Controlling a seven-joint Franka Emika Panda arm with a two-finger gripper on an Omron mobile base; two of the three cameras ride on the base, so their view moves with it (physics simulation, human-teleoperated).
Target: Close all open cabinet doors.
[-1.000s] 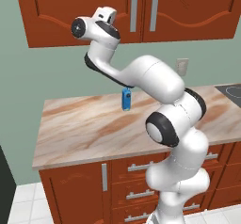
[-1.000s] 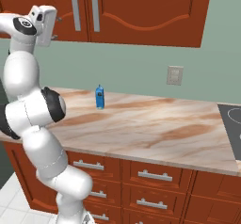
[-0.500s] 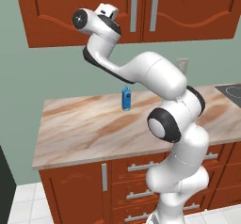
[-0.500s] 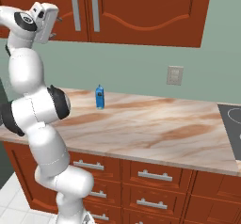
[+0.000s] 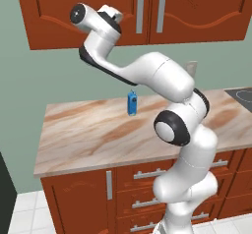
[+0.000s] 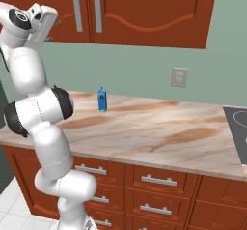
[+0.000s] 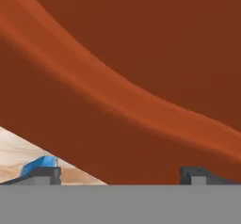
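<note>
Two cabinet doors (image 5: 88, 12) hang above the counter (image 6: 159, 132), and the gripper (image 7: 120, 173), its fingers spread wide and holding nothing, sits right up against the left one, which is already shut.

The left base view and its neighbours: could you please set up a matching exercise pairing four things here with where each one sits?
Things:
1. blue bottle
2. wall outlet
3. cabinet doors
4. claw

Places:
A. on the green wall above the counter
B. hung high, shut, bar handles side by side
C. upright on the marble countertop
D. open, up against a door panel

Pairs: 1-C, 2-A, 3-B, 4-D
</note>
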